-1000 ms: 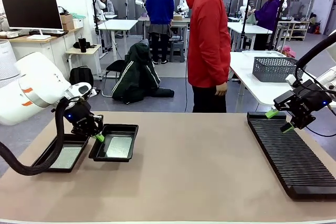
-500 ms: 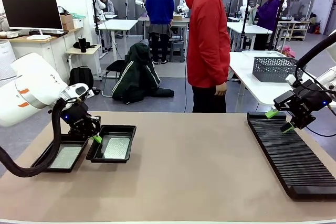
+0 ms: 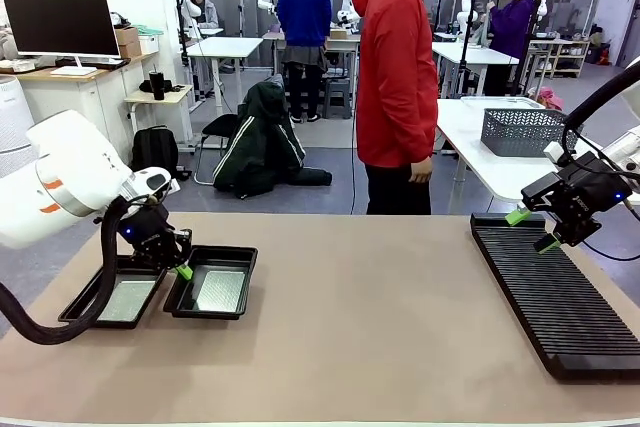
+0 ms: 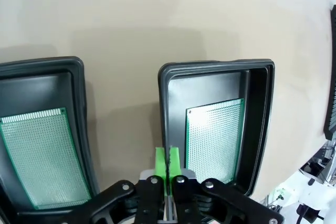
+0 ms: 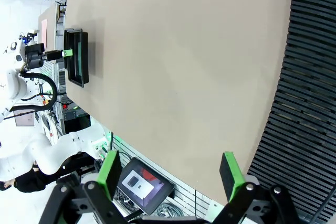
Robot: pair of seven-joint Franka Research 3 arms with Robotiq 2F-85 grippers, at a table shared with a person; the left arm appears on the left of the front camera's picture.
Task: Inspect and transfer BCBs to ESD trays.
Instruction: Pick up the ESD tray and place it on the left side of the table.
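Two black ESD trays are side by side at the table's left, the right-hand one held just above the table, each with a green BCB flat on its floor. My left gripper [image 3: 182,270] is shut on the left rim of the right-hand tray [image 3: 246,253], which holds one BCB [image 3: 218,290]. The left wrist view shows the green pads [image 4: 161,162] pinched together on that tray's rim [image 4: 220,66], beside its board [image 4: 215,140]. The other tray [image 3: 72,313] holds a second board [image 3: 127,299]. My right gripper [image 3: 530,229] hangs open and empty over the far end of the rack, its fingers spread wide in the right wrist view [image 5: 170,171].
A long black ribbed rack [image 3: 560,297] runs along the table's right side. A person in a red hoodie [image 3: 398,77] stands at the far edge. A grey mesh basket [image 3: 522,132] sits on a side table behind.
My left gripper has carried the right-hand tray slightly leftward while lowering it toward the table, closing the gap to the other tray. The right arm has stayed still.
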